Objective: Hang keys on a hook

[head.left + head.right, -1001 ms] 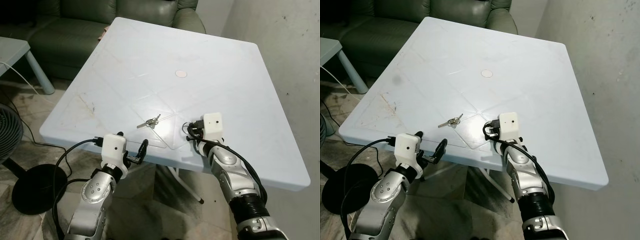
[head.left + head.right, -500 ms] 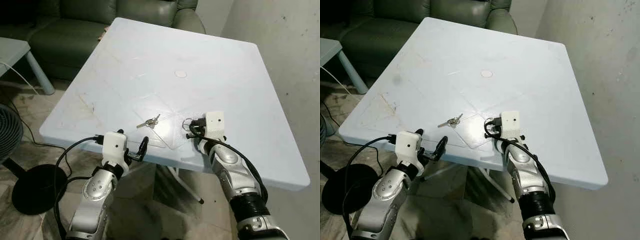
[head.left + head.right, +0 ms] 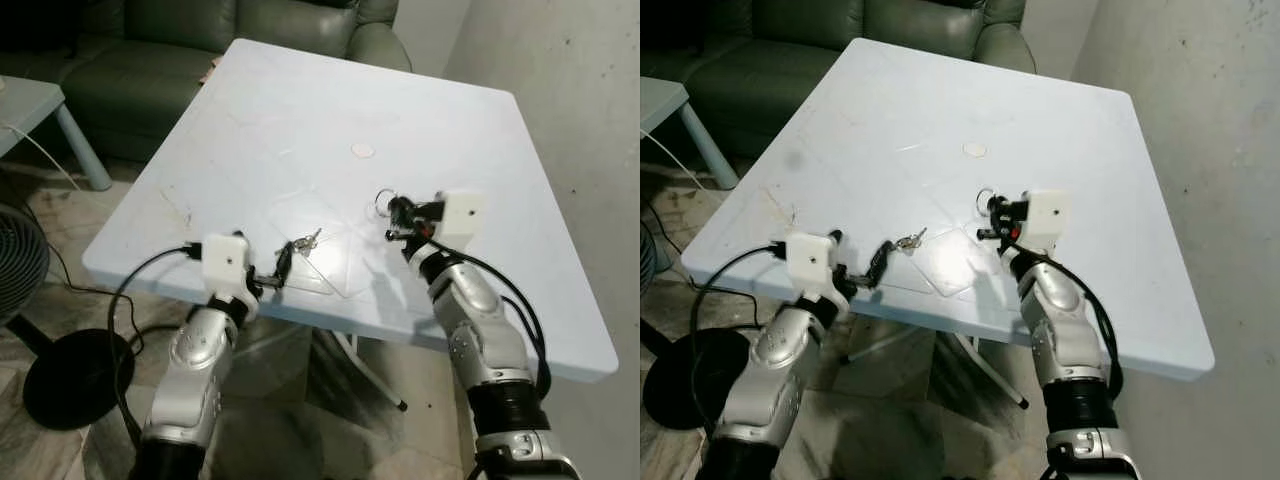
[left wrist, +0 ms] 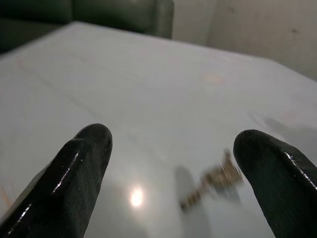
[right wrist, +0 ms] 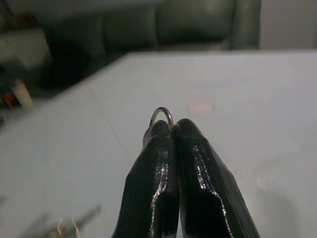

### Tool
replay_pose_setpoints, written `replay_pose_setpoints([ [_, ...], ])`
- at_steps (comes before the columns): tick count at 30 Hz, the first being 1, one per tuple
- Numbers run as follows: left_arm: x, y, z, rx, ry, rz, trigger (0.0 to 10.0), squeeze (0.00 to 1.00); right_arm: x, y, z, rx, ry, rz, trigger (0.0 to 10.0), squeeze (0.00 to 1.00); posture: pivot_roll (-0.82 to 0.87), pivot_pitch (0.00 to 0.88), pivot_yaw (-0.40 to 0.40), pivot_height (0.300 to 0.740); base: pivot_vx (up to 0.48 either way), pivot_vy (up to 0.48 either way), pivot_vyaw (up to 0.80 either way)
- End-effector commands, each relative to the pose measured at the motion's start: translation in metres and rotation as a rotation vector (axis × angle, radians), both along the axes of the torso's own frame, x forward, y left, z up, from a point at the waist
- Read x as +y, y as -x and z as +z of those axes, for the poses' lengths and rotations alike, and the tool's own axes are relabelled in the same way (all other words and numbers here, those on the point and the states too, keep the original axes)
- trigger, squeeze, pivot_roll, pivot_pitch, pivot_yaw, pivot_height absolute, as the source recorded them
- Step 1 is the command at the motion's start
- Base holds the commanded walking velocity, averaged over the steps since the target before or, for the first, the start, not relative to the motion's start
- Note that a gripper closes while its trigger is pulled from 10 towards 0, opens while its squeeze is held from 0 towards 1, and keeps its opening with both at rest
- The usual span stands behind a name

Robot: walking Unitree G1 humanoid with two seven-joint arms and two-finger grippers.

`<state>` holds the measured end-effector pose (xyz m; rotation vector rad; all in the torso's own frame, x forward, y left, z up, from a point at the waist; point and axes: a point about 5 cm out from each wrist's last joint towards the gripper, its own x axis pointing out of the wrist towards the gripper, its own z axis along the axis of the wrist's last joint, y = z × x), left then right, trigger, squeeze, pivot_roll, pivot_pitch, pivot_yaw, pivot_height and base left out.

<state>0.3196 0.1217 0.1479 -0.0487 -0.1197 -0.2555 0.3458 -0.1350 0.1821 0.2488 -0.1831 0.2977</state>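
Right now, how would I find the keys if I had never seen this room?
Look at the big white table in front of the green sofa. Near its front edge, just ahead of the open left gripper, lies the small silvery bunch of keys. It is the only loose metal thing on the tabletop.

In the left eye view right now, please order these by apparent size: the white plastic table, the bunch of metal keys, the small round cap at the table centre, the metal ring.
1. White plastic table.
2. Bunch of metal keys.
3. Round cap and metal ring: alike, unranked.
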Motion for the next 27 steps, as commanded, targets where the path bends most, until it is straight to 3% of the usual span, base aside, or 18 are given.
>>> replay_pose_setpoints([
  [1, -0.001, -0.007, 0.008, -0.020, 0.011, 0.013, 10.0, 0.00, -0.008, 0.005, 0.010, -0.053, -0.068, 0.003, 7.4, 0.00, 0.11, 0.066, -0.109, 0.740, 0.000, 0.000, 0.00],
  [2, -0.001, -0.008, 0.010, -0.027, 0.012, 0.014, 10.0, 0.00, -0.008, 0.006, 0.012, -0.073, -0.077, 0.010, 10.0, 0.00, 0.11, 0.066, -0.109, 0.740, 0.000, 0.000, 0.00],
  [4, 0.000, -0.014, 0.018, -0.039, 0.017, 0.030, 10.0, 0.00, -0.007, 0.011, 0.016, -0.104, -0.046, 0.029, 10.0, 0.00, 0.10, 0.056, -0.106, 0.740, 0.000, 0.000, 0.00],
  [5, 0.001, -0.020, 0.025, -0.050, 0.035, 0.036, 10.0, 0.00, -0.008, 0.016, 0.018, -0.155, 0.035, 0.017, 10.0, 0.00, 0.09, 0.051, -0.101, 0.740, 0.000, 0.000, 0.00],
  [9, 0.003, -0.022, 0.027, -0.054, 0.046, 0.022, 10.0, 0.00, -0.011, 0.024, 0.018, -0.188, 0.049, 0.032, 10.0, 0.00, 0.09, 0.041, -0.092, 0.740, 0.000, 0.000, 0.00],
  [14, 0.020, -0.022, 0.018, -0.021, 0.056, 0.048, 10.0, 0.00, -0.022, 0.038, 0.015, -0.217, 0.098, -0.036, 10.0, 0.00, 0.07, 0.032, -0.075, 0.740, 0.000, 0.000, 0.00],
  [16, 0.023, -0.022, 0.016, -0.018, 0.055, 0.052, 10.0, 0.00, -0.023, 0.040, 0.011, -0.206, 0.103, -0.036, 10.0, 0.00, 0.07, 0.028, -0.066, 0.740, 0.000, 0.000, 0.00],
  [18, 0.033, -0.020, 0.002, 0.026, 0.050, 0.072, 10.0, 0.00, -0.036, 0.048, -0.008, -0.161, 0.136, -0.101, 10.0, 0.00, 0.06, 0.027, -0.060, 0.740, 0.000, 0.000, 0.00],
  [21, 0.039, -0.017, -0.005, 0.042, 0.041, 0.067, 10.0, 0.00, -0.044, 0.054, -0.018, -0.139, 0.163, -0.141, 10.0, 0.00, 0.05, 0.022, -0.050, 0.740, 0.000, 0.000, 0.00],
  [27, 0.050, -0.017, -0.008, 0.055, 0.042, 0.078, 10.0, 0.00, -0.058, 0.061, -0.025, -0.103, 0.172, -0.216, 10.0, 0.00, 0.03, 0.018, -0.039, 0.740, 0.000, 0.000, 0.00],
])
